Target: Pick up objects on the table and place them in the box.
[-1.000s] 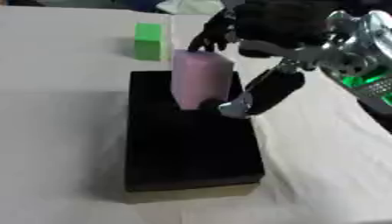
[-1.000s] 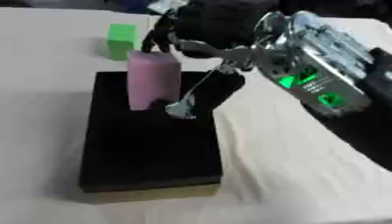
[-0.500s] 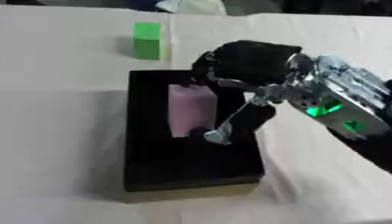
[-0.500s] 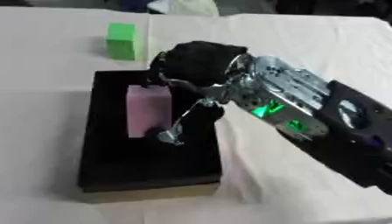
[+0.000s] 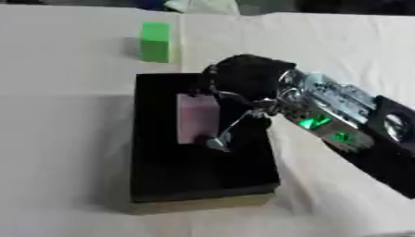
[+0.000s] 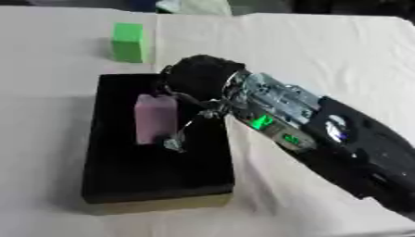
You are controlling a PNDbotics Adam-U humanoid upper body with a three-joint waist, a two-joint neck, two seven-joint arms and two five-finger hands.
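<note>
My right hand [image 6: 198, 83] reaches in from the right over the black box [image 5: 194, 185], and from here it shows mostly as a dark bulk; its fingers are blurred against the box's dark inside. It looks curled onto the top and right side of the pink block [image 6: 155, 119], with one thin silver finger [image 5: 229, 130] running down past the block's right edge. The pink block sits inside the box, in its far half about midway across, long axis running from the far end toward me. How far down it rests I can't make out. A green block [image 5: 155, 41] stands on the bench [image 5: 73, 139] beyond the box, well apart. My left hand shows nowhere.
</note>
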